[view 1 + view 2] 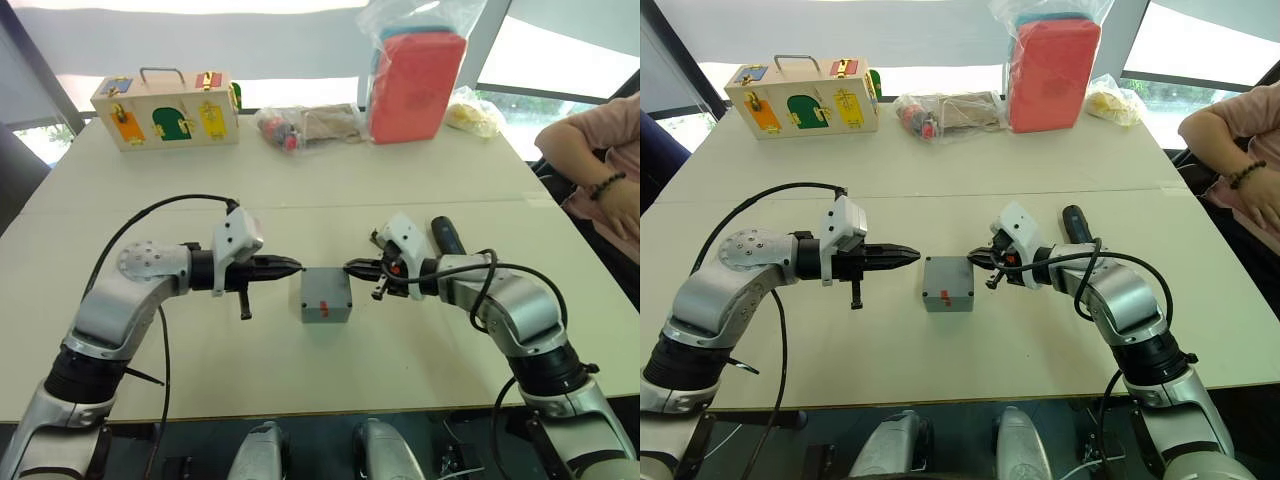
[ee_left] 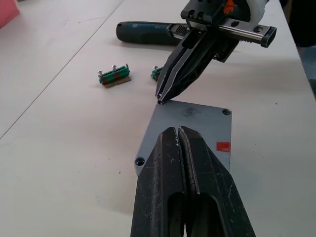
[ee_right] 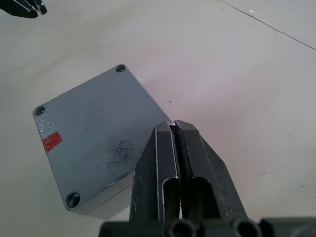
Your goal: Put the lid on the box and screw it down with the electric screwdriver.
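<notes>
The grey lid (image 3: 94, 143), flat with corner screw holes and a red sticker, lies on top of the grey box (image 1: 326, 311) at the table's middle. My left gripper (image 1: 297, 266) is shut and empty, its tip just off the box's left side and over the lid's edge (image 2: 207, 123) in its wrist view. From the right, my right gripper (image 1: 350, 267) is also shut and empty, with its tip at the lid's opposite edge (image 2: 162, 98). The black electric screwdriver (image 1: 446, 237) lies on the table behind the right gripper.
Two small green terminal blocks (image 2: 114, 77) lie near the screwdriver. Along the far edge stand a wooden latch box (image 1: 165, 108), plastic bags (image 1: 310, 125) and a red case in a bag (image 1: 415, 85). A person's arm (image 1: 600, 170) rests at the right edge.
</notes>
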`<state>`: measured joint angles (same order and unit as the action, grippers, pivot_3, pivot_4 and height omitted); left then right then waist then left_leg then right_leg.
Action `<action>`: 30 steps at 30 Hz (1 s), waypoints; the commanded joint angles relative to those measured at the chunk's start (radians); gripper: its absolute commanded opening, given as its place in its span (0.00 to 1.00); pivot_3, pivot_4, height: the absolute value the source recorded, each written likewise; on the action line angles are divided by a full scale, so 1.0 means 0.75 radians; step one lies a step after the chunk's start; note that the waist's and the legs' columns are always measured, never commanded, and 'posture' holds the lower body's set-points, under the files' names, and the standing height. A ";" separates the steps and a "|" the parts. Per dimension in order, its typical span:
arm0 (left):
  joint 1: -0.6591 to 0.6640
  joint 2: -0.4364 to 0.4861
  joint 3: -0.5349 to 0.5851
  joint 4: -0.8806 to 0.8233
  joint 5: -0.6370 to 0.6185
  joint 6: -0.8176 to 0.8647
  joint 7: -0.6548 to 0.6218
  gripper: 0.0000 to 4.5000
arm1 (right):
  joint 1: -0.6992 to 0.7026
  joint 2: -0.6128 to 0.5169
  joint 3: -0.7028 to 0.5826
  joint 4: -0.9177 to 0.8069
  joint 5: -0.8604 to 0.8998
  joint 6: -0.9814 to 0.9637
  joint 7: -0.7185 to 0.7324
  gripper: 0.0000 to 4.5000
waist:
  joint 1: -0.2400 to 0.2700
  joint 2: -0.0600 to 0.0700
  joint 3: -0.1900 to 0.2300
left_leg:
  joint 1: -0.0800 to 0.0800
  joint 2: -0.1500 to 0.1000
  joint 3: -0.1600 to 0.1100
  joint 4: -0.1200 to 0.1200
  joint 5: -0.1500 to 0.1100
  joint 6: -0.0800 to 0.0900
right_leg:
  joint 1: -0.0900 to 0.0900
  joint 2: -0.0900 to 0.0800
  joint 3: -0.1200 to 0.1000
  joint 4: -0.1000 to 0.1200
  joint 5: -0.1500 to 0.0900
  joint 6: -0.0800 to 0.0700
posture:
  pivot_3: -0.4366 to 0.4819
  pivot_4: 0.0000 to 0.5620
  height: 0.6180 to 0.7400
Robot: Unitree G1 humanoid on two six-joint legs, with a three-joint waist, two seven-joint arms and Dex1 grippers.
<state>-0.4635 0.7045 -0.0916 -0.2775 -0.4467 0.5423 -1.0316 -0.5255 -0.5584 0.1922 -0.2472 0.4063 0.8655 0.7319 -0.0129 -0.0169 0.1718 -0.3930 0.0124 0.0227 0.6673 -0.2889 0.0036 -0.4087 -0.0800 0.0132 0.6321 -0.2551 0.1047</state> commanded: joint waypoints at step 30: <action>-0.087 -0.144 -0.032 0.004 -0.026 -0.090 -0.043 0.00 | -0.355 -0.648 -0.036 0.336 0.008 0.651 0.078 0.75 | -0.007 0.003 0.003 | 0.000 0.000 0.004 0.000 0.000 0.000 | -0.001 -0.001 0.003 -0.002 -0.002 -0.003 | 0.48 0.27 0.92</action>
<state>-0.5128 0.5980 -0.1320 -0.2610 -0.4623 0.5033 -1.0616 -0.7419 -1.0410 0.1440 -0.0321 0.4311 1.3420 0.7791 -0.0184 -0.0145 0.1738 -0.3930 0.0125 0.0256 0.6671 -0.2890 0.0038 -0.4098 -0.0805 0.0153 0.6307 -0.2565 0.1022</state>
